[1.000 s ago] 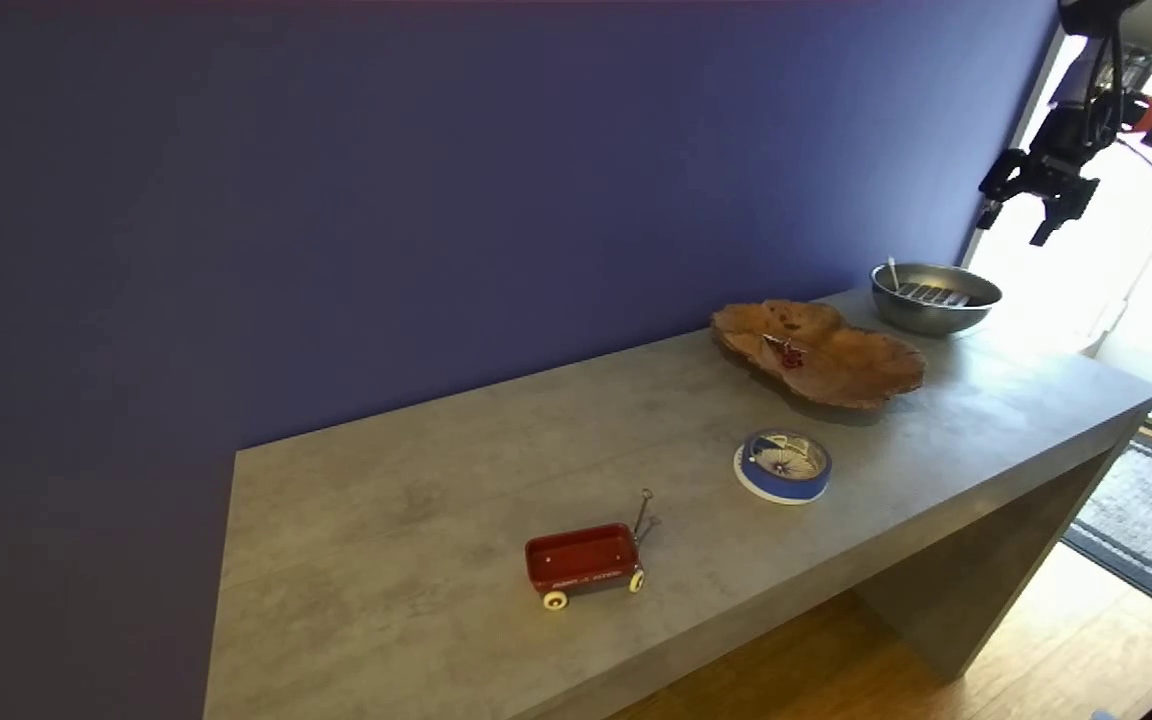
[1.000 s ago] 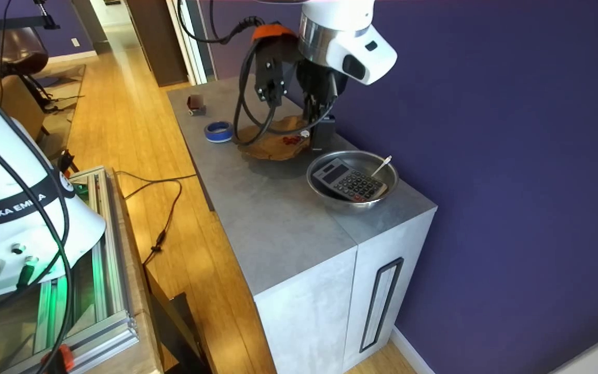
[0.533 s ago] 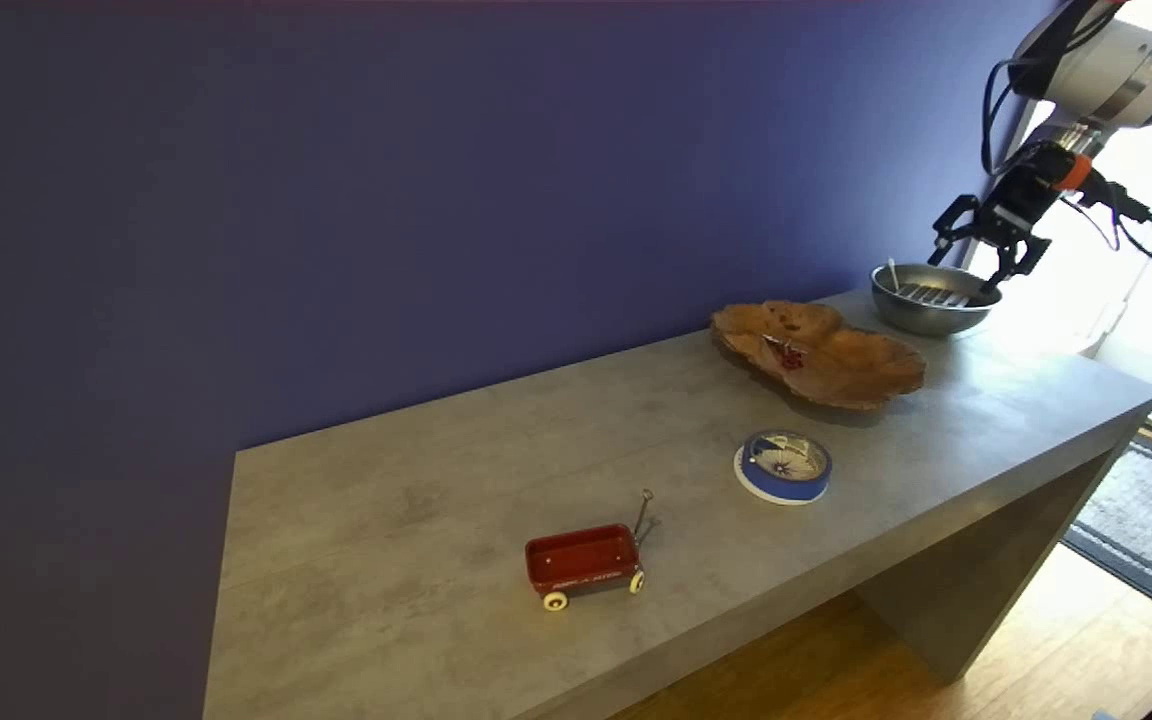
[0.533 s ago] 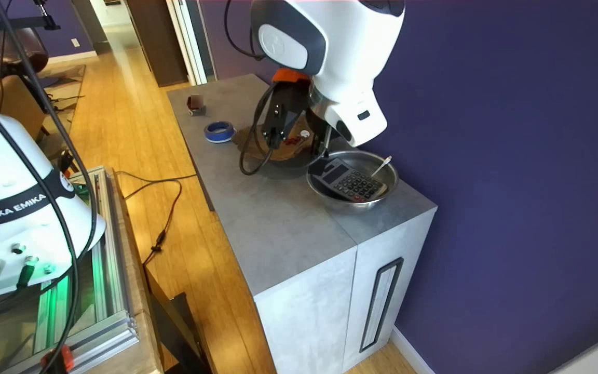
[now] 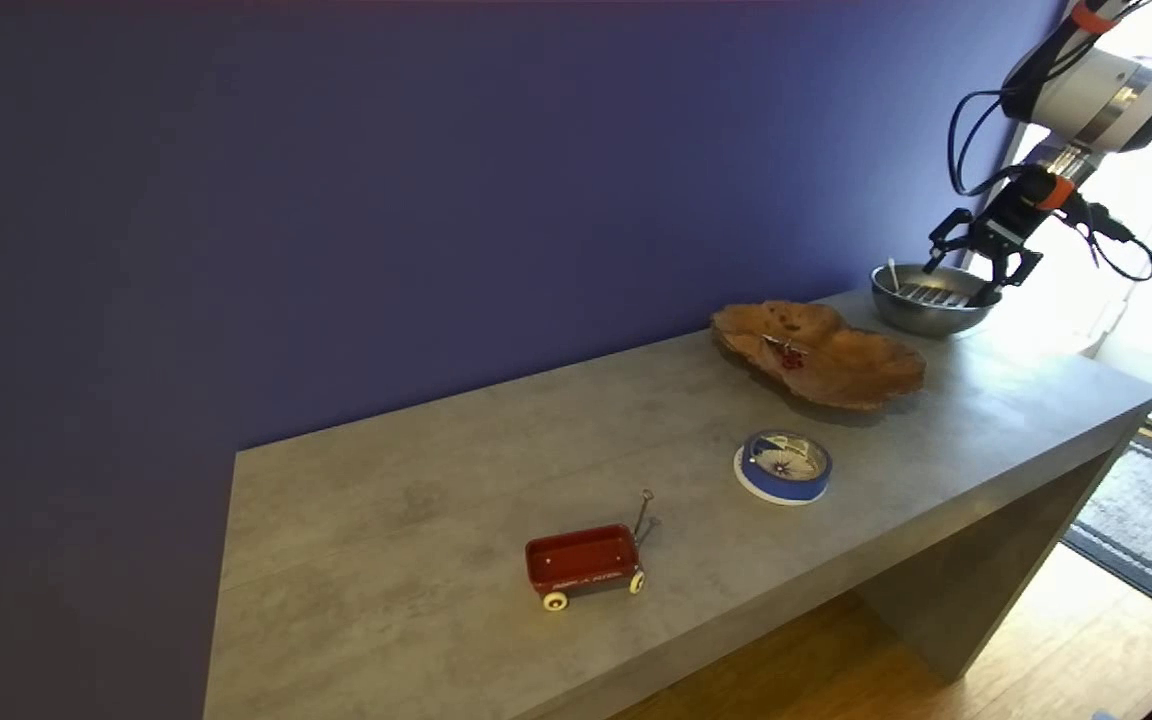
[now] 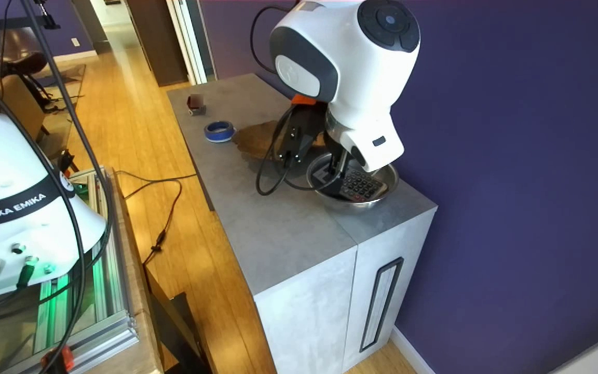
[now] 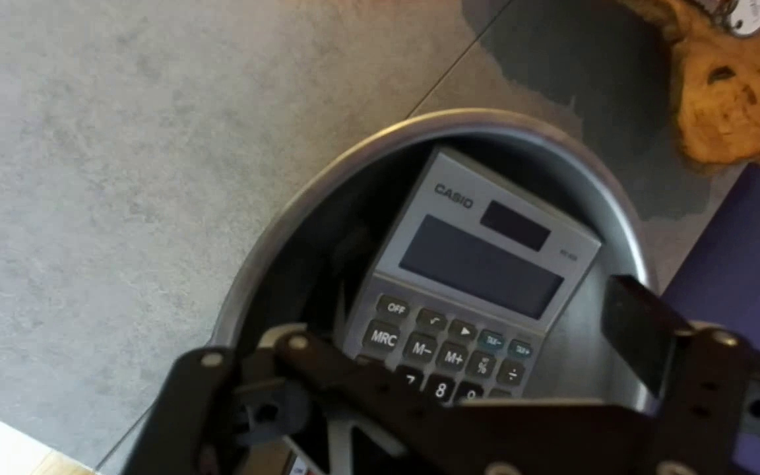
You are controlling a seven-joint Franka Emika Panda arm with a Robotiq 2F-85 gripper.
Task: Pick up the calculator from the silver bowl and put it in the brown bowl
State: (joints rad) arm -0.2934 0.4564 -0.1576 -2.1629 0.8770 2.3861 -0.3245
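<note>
My gripper slants over the silver bowl, released and spread; in the wrist view the calculator lies between its fingers; the finger at the right of that view stands clear of the calculator's edge, over the bowl's inner wall; the opposite one is lost in dark shadow, and whether it touches anything I cannot tell.

Calculator sits inside the silver bowl, face up; CASIO lettering, display and upper keys readable, most lower keys hidden behind the gripper; a thin pale stick pokes above the same bowl's rim in an exterior view.

Brown bowl near the silver one on the grey table; a gap between the two in the wrist view; it holds a small red thing, detail too small to make out.

Round blue-and-white dish near the brown bowl in both exterior views; red toy wagon well apart from both bowls, pale wheels, handle raised; purple wall along the table's long side.
</note>
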